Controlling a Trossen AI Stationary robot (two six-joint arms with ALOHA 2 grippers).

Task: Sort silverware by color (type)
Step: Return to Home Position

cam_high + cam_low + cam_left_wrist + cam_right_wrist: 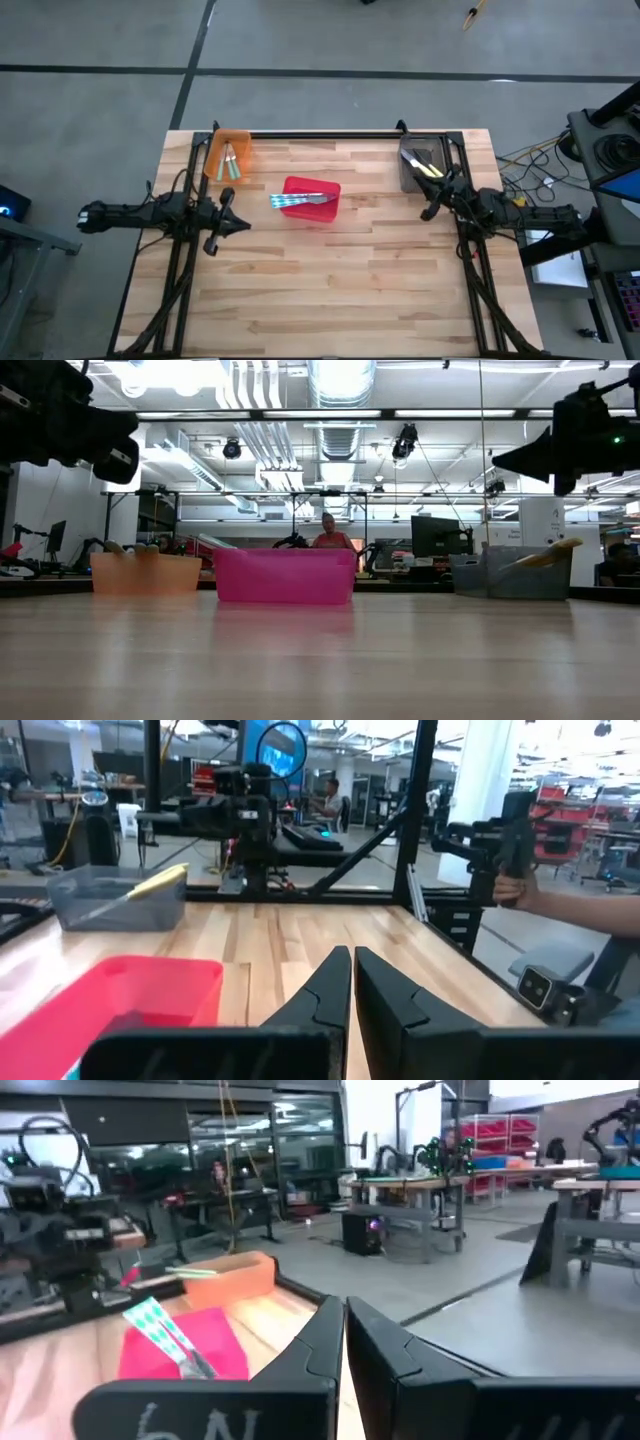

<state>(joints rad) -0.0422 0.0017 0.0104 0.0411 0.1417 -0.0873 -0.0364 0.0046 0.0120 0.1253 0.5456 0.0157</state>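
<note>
The silverware lies sorted in three bins. Green-handled pieces (228, 160) sit in the orange bin (240, 140), blue-handled ones (296, 201) rest across the red bin (325, 188), and yellow-handled ones (430, 169) lean out of the grey bin (408, 172). My left gripper (243, 223) hovers shut and holds nothing above the table, left of the red bin. My right gripper (429, 211) hovers shut and holds nothing just near of the grey bin. In the wrist views both pairs of fingers (352, 965) (343, 1320) meet with nothing between them.
A black frame rail (320, 134) runs along the table's far edge, behind the bins. Bare wood (320, 290) spreads over the table's near half. Beyond the table a person's hand (520, 885) shows in the left wrist view, and a person sits far back (328, 535).
</note>
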